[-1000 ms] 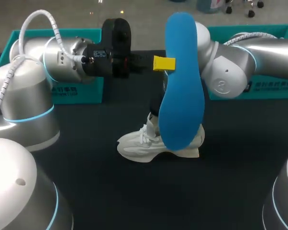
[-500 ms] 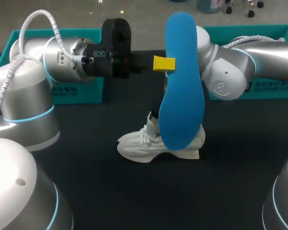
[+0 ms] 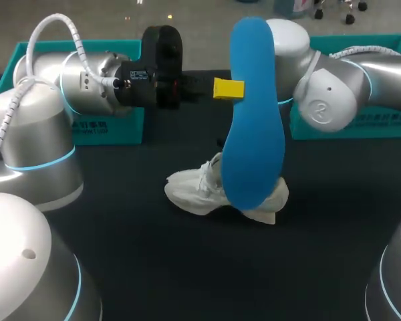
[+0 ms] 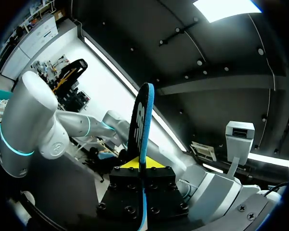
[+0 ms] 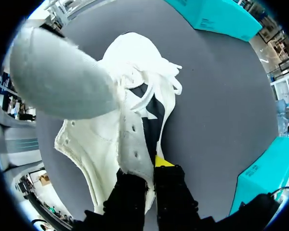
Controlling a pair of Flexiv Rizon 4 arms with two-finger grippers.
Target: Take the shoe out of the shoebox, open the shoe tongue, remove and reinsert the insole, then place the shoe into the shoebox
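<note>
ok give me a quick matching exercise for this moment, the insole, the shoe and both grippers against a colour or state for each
1 insole
2 shoe
3 left gripper
4 right gripper

a white, with laces
b shut on the shoe
c blue, held upright in the air
d shut on the insole

Pairs: 1-c, 2-a, 3-d, 4-b

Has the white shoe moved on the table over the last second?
Yes. The white shoe has shifted slightly farther from the robot, its toe now nearer the left teal shoebox.

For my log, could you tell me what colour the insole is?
Blue insole, best in head view.
</note>
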